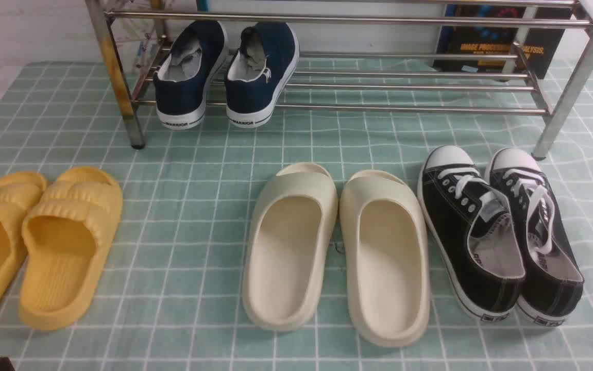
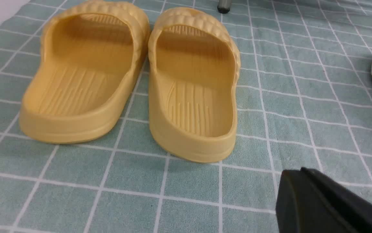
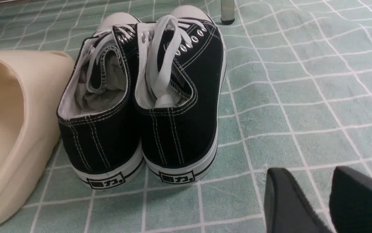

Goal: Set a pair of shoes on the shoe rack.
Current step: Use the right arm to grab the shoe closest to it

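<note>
The pair of shoes (image 1: pixel 500 234), two black canvas sneakers with white laces and toe caps, stands side by side on the green checked cloth at the right, toes toward the shoe rack (image 1: pixel 348 20). The right wrist view shows their heels (image 3: pixel 147 129) from behind. My right gripper (image 3: pixel 305 176) hovers behind and beside the heels, open, with nothing between its fingers. My left gripper (image 2: pixel 297 173) is shut and empty, low over the cloth behind a pair of yellow slides (image 2: pixel 131 81). Only the tip of my left gripper shows in the front view.
Navy sneakers (image 1: pixel 224 72) sit on the rack's lower bars at the left. Cream slides (image 1: pixel 335 250) lie just left of the black sneakers. Yellow slides (image 1: pixel 33 242) lie at the far left. A rack leg (image 1: pixel 574 82) stands just beyond the black sneakers' toes.
</note>
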You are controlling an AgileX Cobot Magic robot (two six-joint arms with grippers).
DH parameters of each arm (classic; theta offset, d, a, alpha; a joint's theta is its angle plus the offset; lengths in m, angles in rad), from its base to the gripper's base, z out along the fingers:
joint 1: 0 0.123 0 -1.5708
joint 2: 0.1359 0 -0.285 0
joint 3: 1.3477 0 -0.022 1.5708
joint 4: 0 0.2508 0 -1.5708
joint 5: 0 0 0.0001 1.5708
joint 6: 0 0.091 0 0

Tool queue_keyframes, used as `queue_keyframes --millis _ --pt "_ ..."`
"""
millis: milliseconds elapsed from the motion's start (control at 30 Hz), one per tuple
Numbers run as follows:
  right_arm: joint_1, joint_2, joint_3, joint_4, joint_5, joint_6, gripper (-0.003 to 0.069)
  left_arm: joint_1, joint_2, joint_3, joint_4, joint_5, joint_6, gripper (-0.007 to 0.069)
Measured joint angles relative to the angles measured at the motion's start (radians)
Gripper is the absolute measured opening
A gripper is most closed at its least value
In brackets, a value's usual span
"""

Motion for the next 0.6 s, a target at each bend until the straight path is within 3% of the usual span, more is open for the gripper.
queue_keyframes --millis 600 --pt "0.0 0.0 0.0 -0.016 -0.002 0.0 0.0247 0.0 0.0 0.0 0.0 0.0 0.0 0.0025"
